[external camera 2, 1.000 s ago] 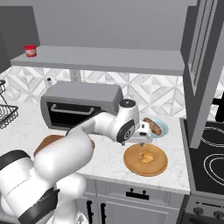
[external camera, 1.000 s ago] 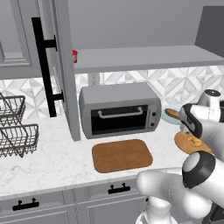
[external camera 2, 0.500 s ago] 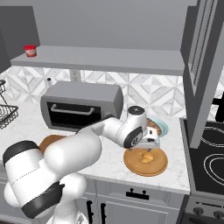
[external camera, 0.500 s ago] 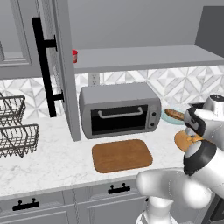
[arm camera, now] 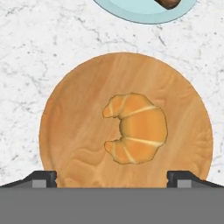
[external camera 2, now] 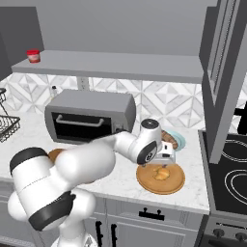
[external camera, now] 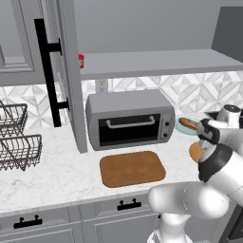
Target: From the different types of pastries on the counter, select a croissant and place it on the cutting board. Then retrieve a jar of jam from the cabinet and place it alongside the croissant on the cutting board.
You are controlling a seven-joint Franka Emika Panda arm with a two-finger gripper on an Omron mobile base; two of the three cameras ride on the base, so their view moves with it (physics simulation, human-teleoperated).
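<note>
The room is a grey kitchen. The counter (external camera: 57, 175) is white marble with grey veins, and it runs over grey drawers with black handles. Behind it the wall has white tiles with a diamond pattern. The cabinet (external camera: 66, 71) hangs above with its tall door open, and a long grey shelf (external camera 2: 111, 65) goes along the wall. The jar of jam (external camera 2: 33, 56) stands on this shelf at the far left end. A silver toaster oven (external camera: 129, 118) sits on the counter under the shelf, and wire baskets (external camera: 16, 137) are at the left. A black stove (external camera 2: 229, 181) is at the right end.

The cutting board (external camera: 132, 168) lies flat in front of the oven. Right of the oven there is a round wooden disc (arm camera: 65, 131), and the croissant (arm camera: 136, 128) lies in its middle. Just behind the disc is a teal plate (arm camera: 144, 11) with a brown pastry (arm camera: 168, 3).

The gripper (arm camera: 112, 177) hangs above the disc, and its fingers are spread wide, apart from the croissant.
</note>
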